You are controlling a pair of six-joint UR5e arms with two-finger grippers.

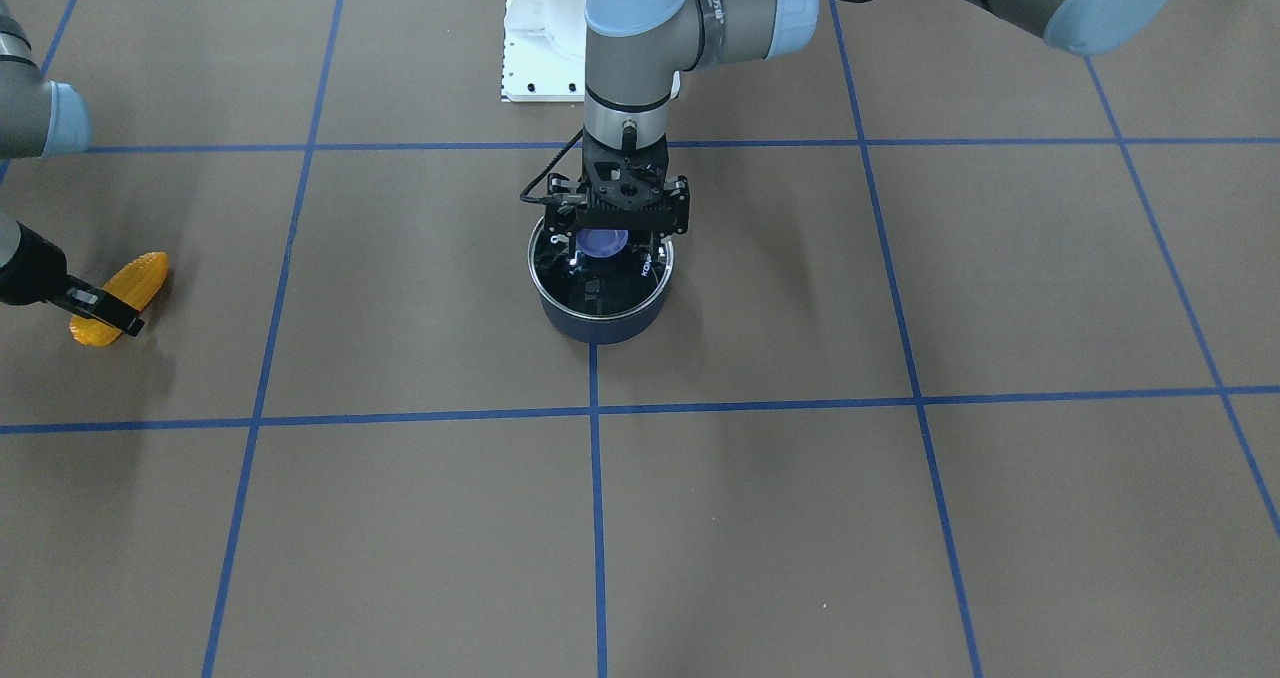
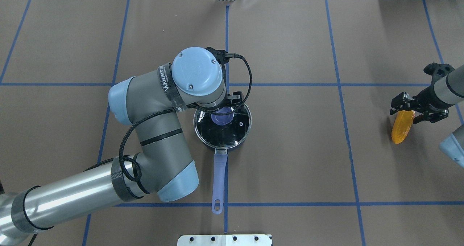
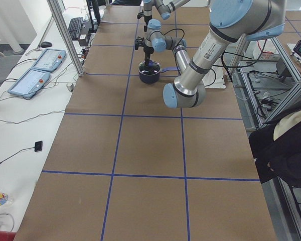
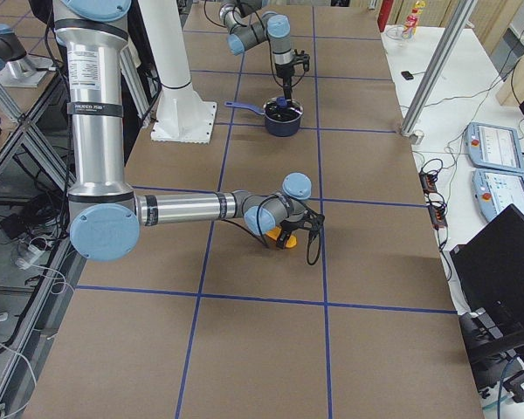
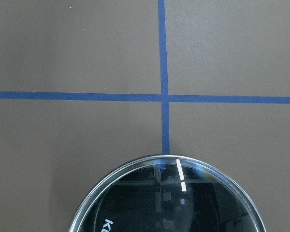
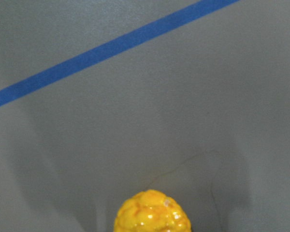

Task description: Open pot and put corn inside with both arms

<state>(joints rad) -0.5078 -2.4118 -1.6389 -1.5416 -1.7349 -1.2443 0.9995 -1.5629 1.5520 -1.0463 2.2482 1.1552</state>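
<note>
The dark navy pot stands mid-table with its glass lid on it and its periwinkle handle pointing toward the robot. My left gripper hangs straight down over the lid's blue knob; its jaws look open, one on each side of the knob. The lid's far rim shows in the left wrist view. The orange-yellow corn lies on the table at my far right. My right gripper is open and low over the corn's end, whose tip shows in the right wrist view.
Blue tape lines grid the brown table cover. The white robot base plate sits at the near edge. Teach pendants lie on the side bench, and black cloth lies beside the table.
</note>
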